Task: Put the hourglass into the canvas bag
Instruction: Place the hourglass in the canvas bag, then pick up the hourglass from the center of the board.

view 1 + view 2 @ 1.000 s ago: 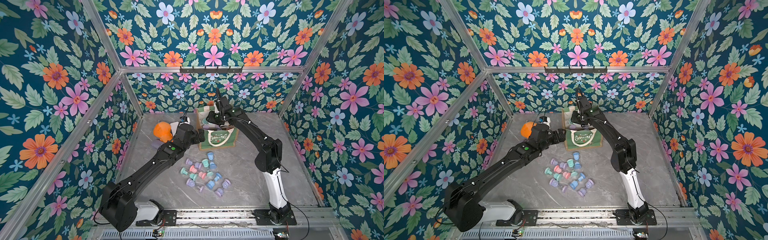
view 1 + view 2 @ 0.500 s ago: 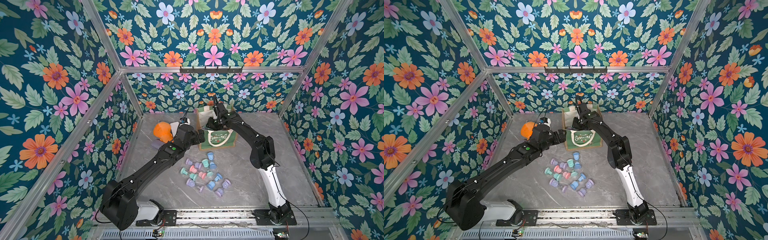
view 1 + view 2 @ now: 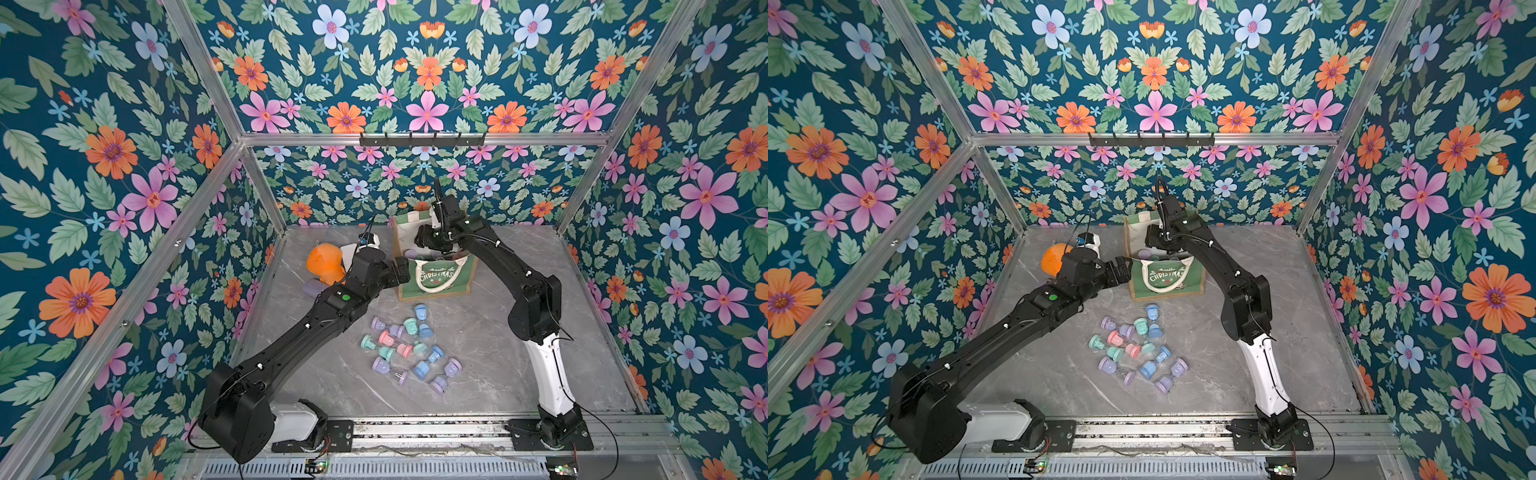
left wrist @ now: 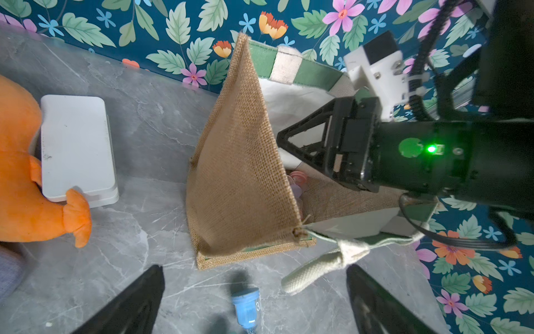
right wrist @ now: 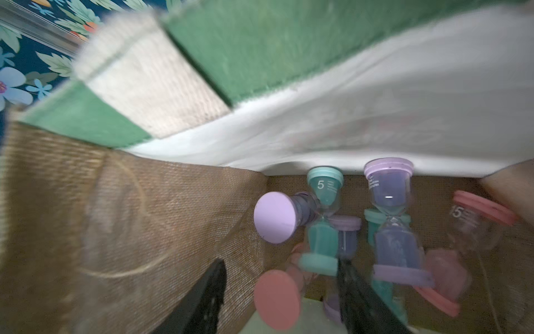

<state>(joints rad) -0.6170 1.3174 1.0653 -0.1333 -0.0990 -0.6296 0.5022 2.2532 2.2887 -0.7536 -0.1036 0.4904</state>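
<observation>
even light; canvas bag [image 5: 318,115] blurred in right wrist view.

- Orange plush [image 3: 322,264] lies at the far left of the grey marble table [image 3: 519,374], touching a white box [image 4: 76,147].
- A black hook rail [image 3: 422,139] hangs on the back frame bar.
- Floral walls [image 3: 104,166] surround the table.

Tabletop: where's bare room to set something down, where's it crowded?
Free: table between the right arm and right wall; back right corner beside the canvas bag; front strip between the hourglass pile and the rail. Crowded: centre pile; back left, with orange plush and left arm.
</observation>
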